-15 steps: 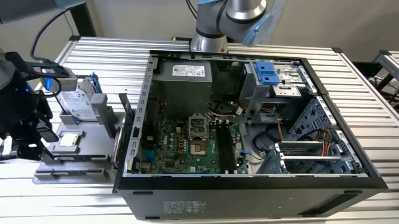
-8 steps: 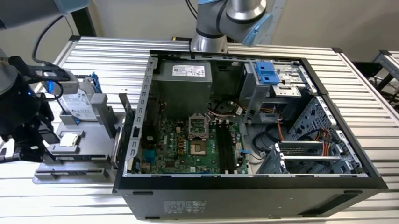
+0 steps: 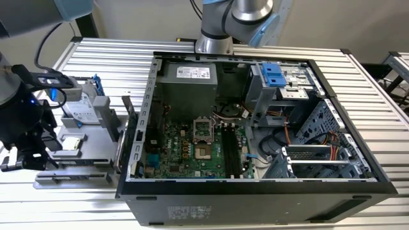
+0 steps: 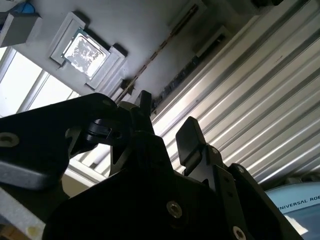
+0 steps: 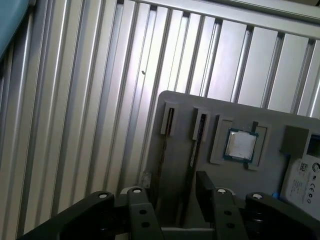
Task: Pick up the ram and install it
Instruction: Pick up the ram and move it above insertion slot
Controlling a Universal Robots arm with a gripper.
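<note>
matte black pincer [image 5: 169, 187] gapes over thin ram [image 5: 192, 152] edgewise in grey tray [image 5: 240, 112].

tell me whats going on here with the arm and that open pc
A robot arm's gripper hangs with open fingers over a grey parts holder on the slatted table, at the exterior view's left of the open computer case. The holder carries a CPU chip, a hard drive and thin sticks standing on edge in narrow slots, seemingly the ram. Nothing is gripped yet, and the motherboard's black slots look empty.
</note>
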